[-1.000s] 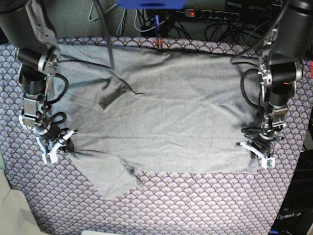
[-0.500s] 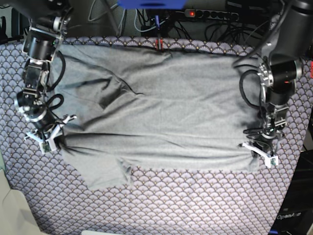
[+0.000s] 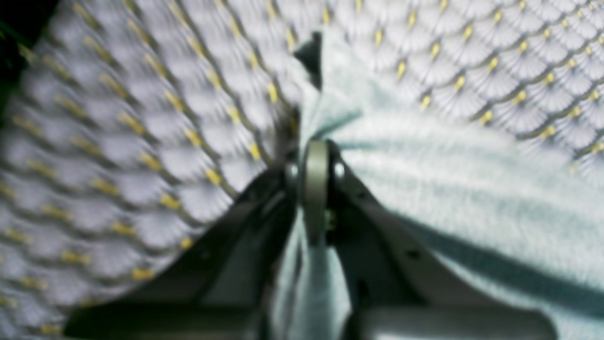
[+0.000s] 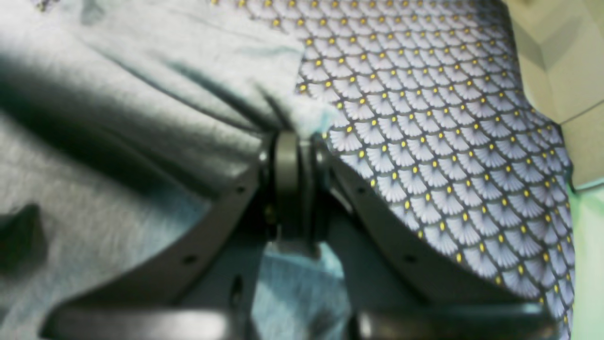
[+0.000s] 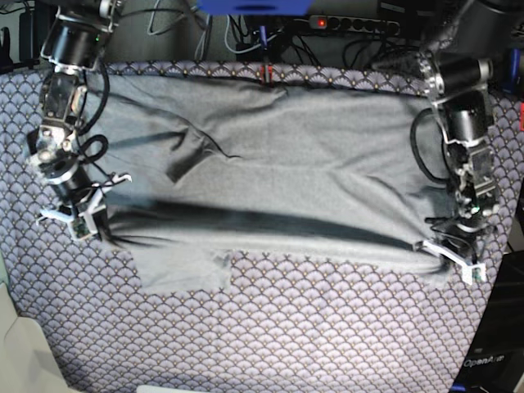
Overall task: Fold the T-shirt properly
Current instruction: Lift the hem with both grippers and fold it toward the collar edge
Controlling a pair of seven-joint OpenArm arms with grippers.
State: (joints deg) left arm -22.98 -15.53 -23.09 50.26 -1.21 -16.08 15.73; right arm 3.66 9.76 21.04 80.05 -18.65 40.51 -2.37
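The light grey T-shirt (image 5: 270,155) lies spread over the scallop-patterned cloth (image 5: 327,344). Its near edge is pulled taut into a raised ridge between my two grippers. My left gripper (image 5: 454,264), on the base view's right, is shut on the shirt's near corner. The left wrist view shows it (image 3: 314,156) pinching bunched fabric (image 3: 448,189). My right gripper (image 5: 76,217), on the base view's left, is shut on the opposite corner. The right wrist view shows it (image 4: 292,141) clamping the cloth (image 4: 118,118). One sleeve (image 5: 176,270) lies flat in front of the ridge.
The patterned cloth covers the table on all sides of the shirt (image 4: 448,141) (image 3: 118,141). A power strip (image 5: 352,23) and cables run along the back edge, with a red clip (image 5: 264,75) at the shirt's far edge. A pale object (image 5: 20,352) stands at the front left corner.
Both grippers have raised the shirt's near edge and drawn it taut, and a dark shadow now runs under it. The right gripper has moved mainly upward. The sleeve has been drawn back.
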